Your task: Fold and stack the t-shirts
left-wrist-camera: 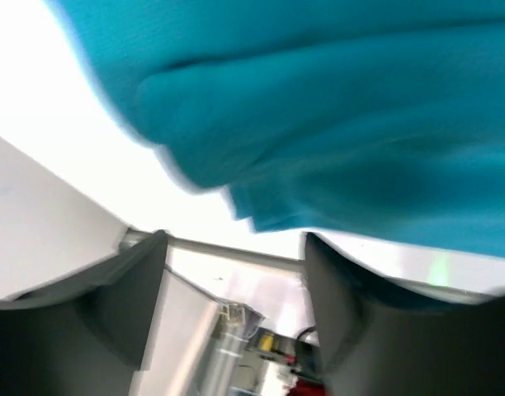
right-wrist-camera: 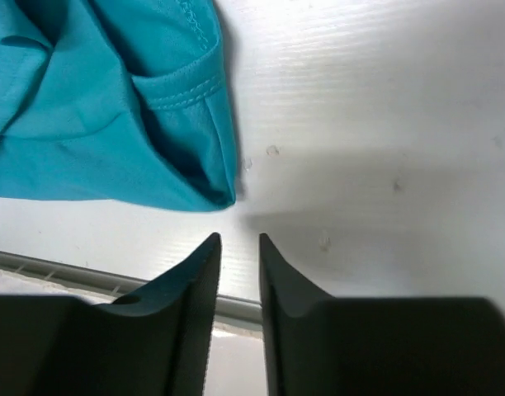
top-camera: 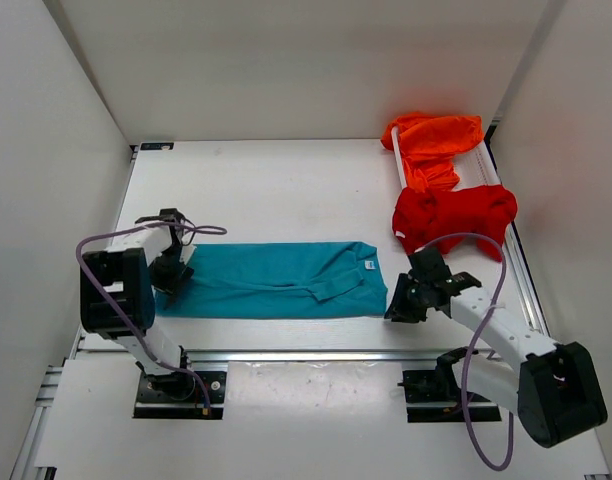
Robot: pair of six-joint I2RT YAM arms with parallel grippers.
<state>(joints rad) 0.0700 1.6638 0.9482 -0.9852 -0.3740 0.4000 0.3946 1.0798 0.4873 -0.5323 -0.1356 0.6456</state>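
The teal shirt lies on the counter as a long folded strip stretched between the two claws. Its hem end sits just ahead of the left claw, and its collar end just ahead of the right claw and slightly to that claw's left. The left claw stands wide open and empty. The right claw's jaws are only a narrow gap apart and also grasp nothing. The red shirt and orange shirt lie heaped well beyond the right claw.

The main risk is probably at the right claw. With so narrow a gap, and the corner off to one side, a forward move could shove the cloth and ruck the fold instead of taking it. It needs to widen and shift toward the corner first.

At the left claw the edge looks layered and lumpy. A shallow pinch may catch only the top layer, so the strip would peel open when lifted. If one claw grips and the other misses, the shirt would drag askew across the counter.
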